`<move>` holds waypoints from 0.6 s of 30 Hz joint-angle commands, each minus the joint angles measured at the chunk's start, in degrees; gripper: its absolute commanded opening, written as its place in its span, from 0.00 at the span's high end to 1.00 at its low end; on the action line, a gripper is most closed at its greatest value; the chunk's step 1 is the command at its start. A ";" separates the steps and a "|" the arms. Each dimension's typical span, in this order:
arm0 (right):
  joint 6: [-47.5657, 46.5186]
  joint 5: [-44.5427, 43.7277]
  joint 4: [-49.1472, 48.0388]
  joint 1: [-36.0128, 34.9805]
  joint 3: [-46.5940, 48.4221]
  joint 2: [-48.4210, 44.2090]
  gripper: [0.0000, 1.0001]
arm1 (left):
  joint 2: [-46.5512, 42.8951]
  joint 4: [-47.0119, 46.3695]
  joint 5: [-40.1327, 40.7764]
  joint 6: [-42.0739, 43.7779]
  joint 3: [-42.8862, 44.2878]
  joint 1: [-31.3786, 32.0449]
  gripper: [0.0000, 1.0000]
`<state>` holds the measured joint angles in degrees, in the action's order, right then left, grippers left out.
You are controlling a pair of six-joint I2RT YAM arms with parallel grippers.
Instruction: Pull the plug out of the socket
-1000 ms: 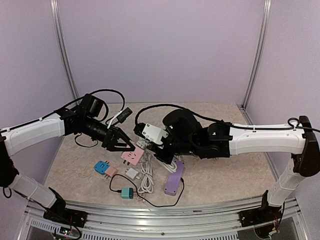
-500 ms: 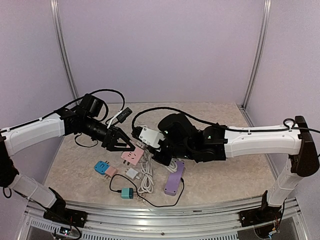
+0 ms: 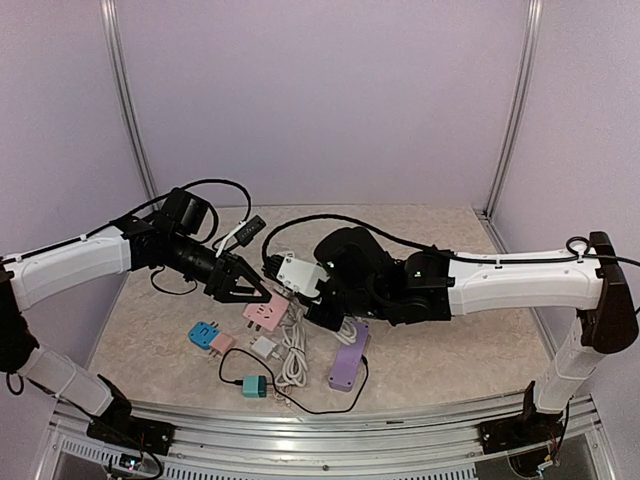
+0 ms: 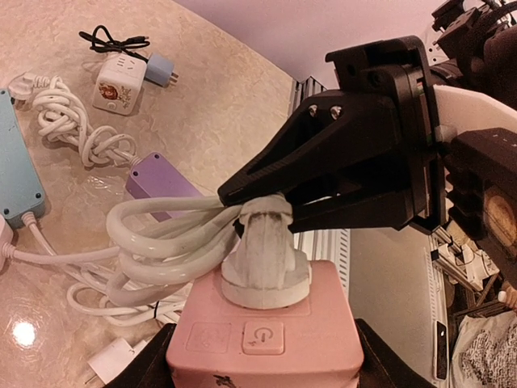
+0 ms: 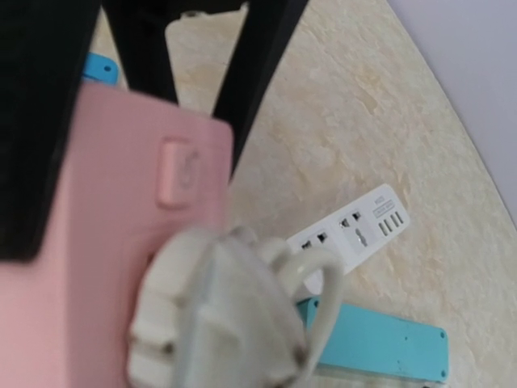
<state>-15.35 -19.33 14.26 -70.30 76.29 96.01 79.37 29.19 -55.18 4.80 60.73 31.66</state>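
Two grips set | my left gripper (image 3: 258, 296) clamped socket (image 4: 262, 343) | my right gripper (image 4: 258, 208) closed on plug (image 4: 265, 259) | plug was seated; pull remained.

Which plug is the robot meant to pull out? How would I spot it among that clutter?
Start at the middle of the beige table, at the pink socket block held between the two arms. The white plug is stuck into it, pinched by the right arm's black jaws. Unlike the loose pieces around, it sits plugged in, trailing thick looped white cable.
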 commanded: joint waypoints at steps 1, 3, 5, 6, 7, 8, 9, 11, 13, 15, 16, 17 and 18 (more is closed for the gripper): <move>-0.51 0.79 -0.10 -0.48 1.86 -1.83 1.00 | 0.62 -1.69 -3.86 1.54 3.32 1.78 1.00; -1.12 1.47 0.06 -0.37 1.98 -2.27 1.00 | 1.22 -1.03 -3.89 1.83 3.48 2.42 1.00; -1.77 1.83 0.41 -0.23 2.17 -2.50 1.00 | 1.93 -0.43 -3.82 2.20 3.68 3.20 1.00; -2.02 1.83 0.68 -0.12 2.33 -2.63 1.00 | 2.28 0.01 -3.88 2.39 3.76 3.61 1.00; -2.39 1.90 1.09 -0.10 2.59 -2.62 1.00 | 2.61 0.38 -3.77 2.66 3.90 4.04 1.00; -2.74 1.82 1.44 -0.01 2.90 -2.64 1.00 | 3.23 0.96 -3.60 2.99 4.14 4.50 1.00; -3.09 1.76 1.92 0.01 3.16 -2.65 1.00 | 3.61 1.56 -3.20 3.26 4.31 4.92 1.00; -3.80 1.49 2.40 0.22 3.55 -2.73 1.00 | 4.72 2.62 -2.65 3.65 4.76 5.65 1.00; -4.13 1.39 2.65 0.41 3.74 -3.03 1.00 | 5.22 2.72 -2.56 3.77 4.79 5.99 1.00; -4.09 1.44 2.49 0.88 3.49 -3.34 1.00 | 5.35 2.68 -2.57 3.82 4.83 6.13 1.00; -3.74 1.67 2.27 1.12 3.37 -3.59 1.00 | 5.42 2.75 -2.43 3.83 4.84 6.13 1.00; -3.23 2.04 1.98 1.46 3.12 -3.76 1.00 | 5.44 2.77 -2.47 3.88 4.84 6.13 1.00; -2.55 2.67 1.69 1.89 2.93 -3.89 1.00 | 5.44 2.73 -2.48 3.97 4.84 6.18 1.00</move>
<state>-18.83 -18.65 21.93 -69.60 76.88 95.00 84.38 31.66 -54.11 6.79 63.59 35.70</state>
